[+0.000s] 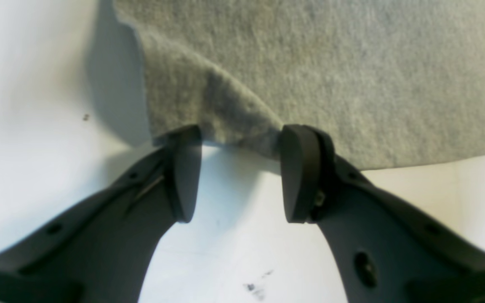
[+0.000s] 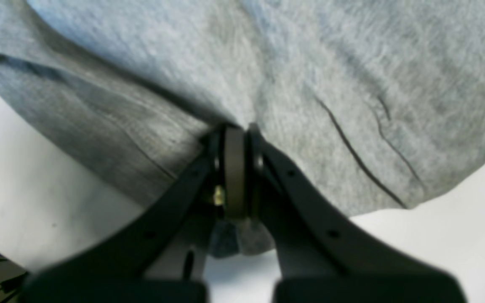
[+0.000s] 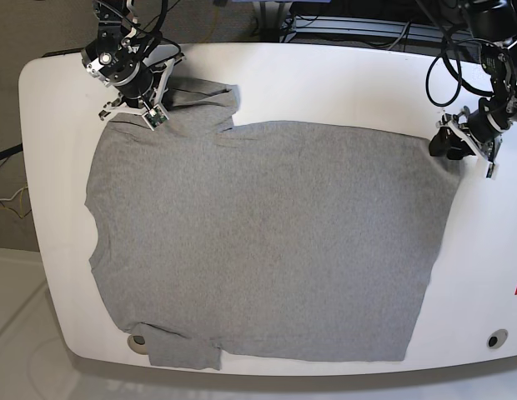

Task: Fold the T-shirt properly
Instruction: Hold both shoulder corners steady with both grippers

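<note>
Base view: T-shirt spread flat on white table, plain side up. My right gripper is clamped on a fold near the sleeve; my left gripper gapes at the hem corner, probably not gripping. Risk: left slips off, fold skews. Cables behind table.

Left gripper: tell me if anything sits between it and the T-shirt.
Nothing visible does. The left gripper stands open at the T-shirt edge, with a raised fold of cloth right at its fingertips and only bare white table between the jaws. The right gripper is shut on the shirt.
</note>
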Controlling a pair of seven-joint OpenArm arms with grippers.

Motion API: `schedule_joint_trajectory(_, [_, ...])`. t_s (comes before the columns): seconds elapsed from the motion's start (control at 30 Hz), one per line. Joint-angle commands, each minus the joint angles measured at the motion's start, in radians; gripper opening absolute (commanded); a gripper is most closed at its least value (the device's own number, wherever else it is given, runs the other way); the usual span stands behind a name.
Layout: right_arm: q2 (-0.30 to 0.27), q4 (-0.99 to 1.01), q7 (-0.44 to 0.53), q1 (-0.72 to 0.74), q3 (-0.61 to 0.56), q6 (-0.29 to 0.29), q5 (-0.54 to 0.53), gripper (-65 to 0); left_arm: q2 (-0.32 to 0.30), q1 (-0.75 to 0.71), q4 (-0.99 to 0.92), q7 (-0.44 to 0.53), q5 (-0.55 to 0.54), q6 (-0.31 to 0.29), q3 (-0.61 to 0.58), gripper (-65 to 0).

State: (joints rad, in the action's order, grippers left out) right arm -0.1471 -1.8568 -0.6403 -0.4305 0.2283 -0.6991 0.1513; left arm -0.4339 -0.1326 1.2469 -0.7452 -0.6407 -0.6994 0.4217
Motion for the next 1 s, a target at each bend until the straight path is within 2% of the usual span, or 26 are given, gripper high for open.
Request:
schedule_joint_trajectory(0.0, [-0.007, -0.010, -0.008, -0.004, 0.004, 0.001, 0.006, -65.0, -0.029, 0.007, 0.011, -0.009, -0.009, 0.001, 0.009, -36.9])
schedule_joint_trajectory(0.83, [-0.008, -0.009, -0.007, -0.003, -0.002, 0.001, 0.003, -65.0, -0.067, -0.005, 0.012, -0.015, 0.002, 0.001, 0.057, -36.2])
schedule_joint_trajectory(0.97, [-0.008, -0.002, -0.006, -0.001, 0.001, 0.001, -0.004, -65.0, -0.096, -0.016, 0.010, -0.024, -0.001, 0.001, 0.035, -36.8])
